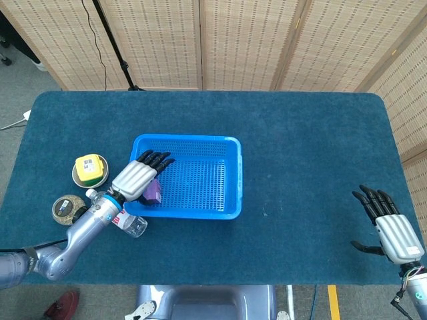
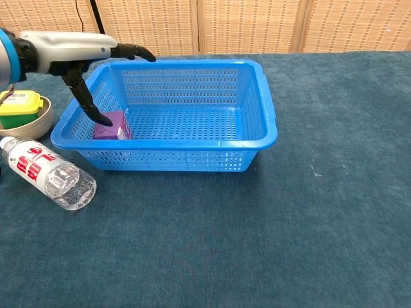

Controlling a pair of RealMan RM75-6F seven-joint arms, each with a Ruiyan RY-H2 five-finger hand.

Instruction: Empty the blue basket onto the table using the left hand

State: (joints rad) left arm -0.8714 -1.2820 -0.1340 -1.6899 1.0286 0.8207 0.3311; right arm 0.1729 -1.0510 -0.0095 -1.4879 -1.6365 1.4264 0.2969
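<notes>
A table covered in dark teal carpet-like cloth (image 1: 307,153) carries a blue perforated plastic basket (image 1: 200,200) left of its middle. To the basket's left sit a shallow bowl holding a yellow-lidded item (image 1: 89,170), a small round tin (image 1: 65,207), and a clear plastic bottle lying on its side (image 2: 48,176).
</notes>
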